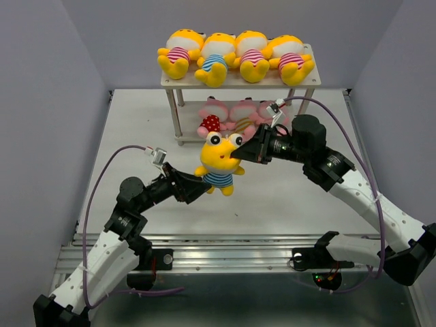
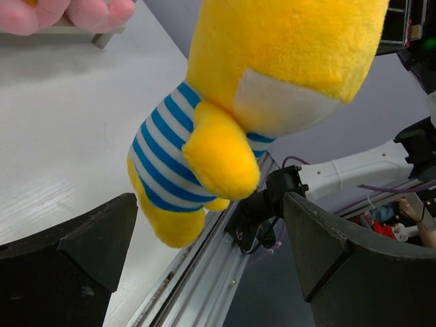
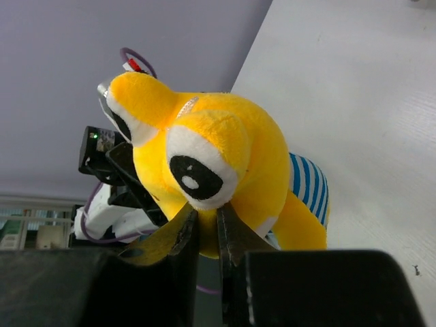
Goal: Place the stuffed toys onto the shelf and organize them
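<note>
A yellow toy in a blue-striped shirt (image 1: 219,161) hangs in the air in front of the shelf (image 1: 184,83). My right gripper (image 1: 242,154) is shut on the side of its head, pinching the plush just under one eye (image 3: 206,221). My left gripper (image 1: 200,184) is open just left of the toy's body. Its fingers (image 2: 82,252) stand wide apart level with the toy's body, not touching it. Several yellow toys (image 1: 235,58) lie in a row on the top tier. Three pink toys (image 1: 231,116) sit on the lower tier.
An aluminium rail (image 1: 225,248) runs along the table's near edge and also shows in the left wrist view (image 2: 204,286). Grey walls close the table on the left, right and back. Purple cables loop over both arms.
</note>
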You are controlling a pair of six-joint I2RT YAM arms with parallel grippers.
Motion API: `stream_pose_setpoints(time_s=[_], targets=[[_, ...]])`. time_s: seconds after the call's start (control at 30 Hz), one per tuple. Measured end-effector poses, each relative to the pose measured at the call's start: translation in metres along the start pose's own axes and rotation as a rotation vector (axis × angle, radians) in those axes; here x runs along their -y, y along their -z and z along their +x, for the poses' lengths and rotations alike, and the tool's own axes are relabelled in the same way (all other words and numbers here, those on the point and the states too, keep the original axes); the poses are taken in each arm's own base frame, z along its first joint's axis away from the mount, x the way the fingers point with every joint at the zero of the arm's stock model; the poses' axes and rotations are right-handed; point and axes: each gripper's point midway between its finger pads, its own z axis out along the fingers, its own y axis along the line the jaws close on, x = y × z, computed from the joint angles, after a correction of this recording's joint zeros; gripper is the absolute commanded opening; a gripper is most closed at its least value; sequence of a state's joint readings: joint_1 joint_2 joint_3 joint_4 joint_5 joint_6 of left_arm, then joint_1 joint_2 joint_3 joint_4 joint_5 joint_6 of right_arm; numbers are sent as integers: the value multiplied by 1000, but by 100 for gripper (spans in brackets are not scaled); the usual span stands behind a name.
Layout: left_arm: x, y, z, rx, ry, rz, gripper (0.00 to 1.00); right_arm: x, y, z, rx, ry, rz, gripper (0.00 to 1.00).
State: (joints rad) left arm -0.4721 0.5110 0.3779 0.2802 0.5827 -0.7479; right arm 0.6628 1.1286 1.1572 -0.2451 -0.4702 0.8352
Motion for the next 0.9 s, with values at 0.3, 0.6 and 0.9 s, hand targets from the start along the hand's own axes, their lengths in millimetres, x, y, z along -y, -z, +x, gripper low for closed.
stream_pose_setpoints(time_s=[0.3,0.6,0.9], targets=[[7,-5,22,-38,-27,115,94,-23,0,2,-36,-81,-105,1],[31,3,6,45,-78,190,0,-24,-5,1,-17,-102,-147,10],[27,2,-7,112,-10,148,0,20,-13,-22,156,20,27,100]])
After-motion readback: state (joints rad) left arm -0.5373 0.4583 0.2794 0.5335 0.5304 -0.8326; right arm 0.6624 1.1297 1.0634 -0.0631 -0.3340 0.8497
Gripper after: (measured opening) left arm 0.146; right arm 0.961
